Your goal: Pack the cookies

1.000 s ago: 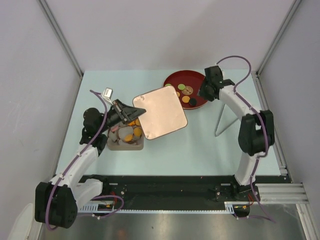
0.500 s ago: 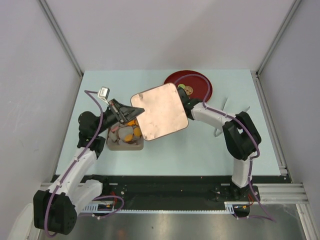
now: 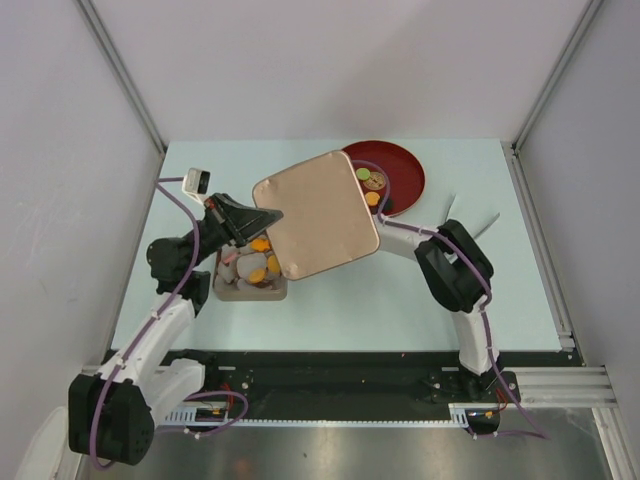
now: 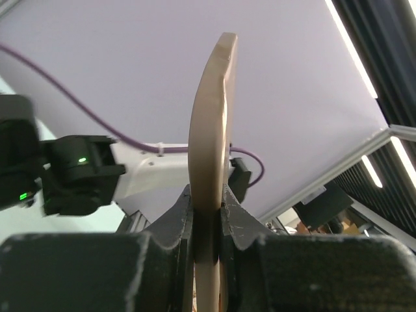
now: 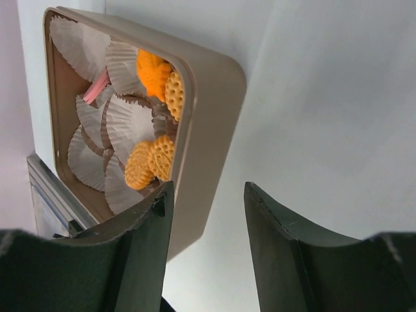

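Note:
Several orange cookies [image 5: 138, 172] lie among pale paper cups in the tan box [image 5: 211, 97], along with a pink piece [image 5: 97, 88]. In the top view only the box's upper right corner is covered by its copper lid [image 3: 315, 215]. My left gripper [image 4: 208, 201] is shut on the lid's edge and holds it tilted above the box. Green, brown and orange cookies [image 3: 372, 198] sit on the dark-red plate [image 3: 405, 170]. My right gripper [image 5: 208, 195] is open and empty, just beside the box's near wall. In the top view it is hidden under the lid.
The right arm [image 3: 455, 265] stretches leftward across the table's middle from its base. Grey walls enclose the pale green table [image 3: 380, 310] on three sides. A black rail runs along the near edge.
The right arm swung left from the red plate and went under the lid toward the box. The left gripper lifted the lid slightly up and to the left.

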You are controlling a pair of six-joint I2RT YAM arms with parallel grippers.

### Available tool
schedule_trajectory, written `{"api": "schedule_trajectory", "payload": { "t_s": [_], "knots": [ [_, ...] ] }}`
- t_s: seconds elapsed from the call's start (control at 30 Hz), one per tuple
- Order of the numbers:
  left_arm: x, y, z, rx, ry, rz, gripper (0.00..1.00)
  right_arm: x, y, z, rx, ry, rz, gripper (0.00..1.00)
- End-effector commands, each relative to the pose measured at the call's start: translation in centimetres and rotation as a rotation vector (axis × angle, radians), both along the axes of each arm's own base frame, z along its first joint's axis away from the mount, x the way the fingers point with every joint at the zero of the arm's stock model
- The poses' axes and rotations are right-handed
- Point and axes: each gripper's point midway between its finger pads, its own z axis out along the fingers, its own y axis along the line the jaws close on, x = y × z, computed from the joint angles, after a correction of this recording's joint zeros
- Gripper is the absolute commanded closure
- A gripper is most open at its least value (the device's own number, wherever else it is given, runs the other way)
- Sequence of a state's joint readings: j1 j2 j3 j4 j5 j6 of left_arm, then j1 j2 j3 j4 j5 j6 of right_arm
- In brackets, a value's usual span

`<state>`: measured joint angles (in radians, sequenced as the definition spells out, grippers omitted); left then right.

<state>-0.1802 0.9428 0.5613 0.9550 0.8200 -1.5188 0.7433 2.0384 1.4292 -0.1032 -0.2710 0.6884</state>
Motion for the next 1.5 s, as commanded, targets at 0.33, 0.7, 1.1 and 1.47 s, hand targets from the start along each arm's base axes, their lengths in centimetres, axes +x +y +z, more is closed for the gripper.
{"api": "schedule_trajectory", "payload": {
  "t_s": [0.33,0.7,1.1,1.47],
  "knots": [
    [-3.3,0.3,2.8,-0.069,-0.146,-0.060,1.00,1.9,3.6,0.1,-0.146,-0.118,0.016,0.50],
    [-2.8,0.2,2.3,-0.055,-0.134,-0.052,1.00,2.5,0.0,-4.5,-0.396,-0.095,-0.033,0.69],
    [-2.6,0.1,2.3,-0.052,-0.137,-0.051,1.00,4.3,-5.3,-3.1,-0.462,-0.097,-0.154,1.00],
    [-2.3,0.1,2.1,-0.047,-0.132,-0.040,1.00,4.2,-8.1,-2.7,-0.551,-0.116,-0.178,1.00]
  ]
}}
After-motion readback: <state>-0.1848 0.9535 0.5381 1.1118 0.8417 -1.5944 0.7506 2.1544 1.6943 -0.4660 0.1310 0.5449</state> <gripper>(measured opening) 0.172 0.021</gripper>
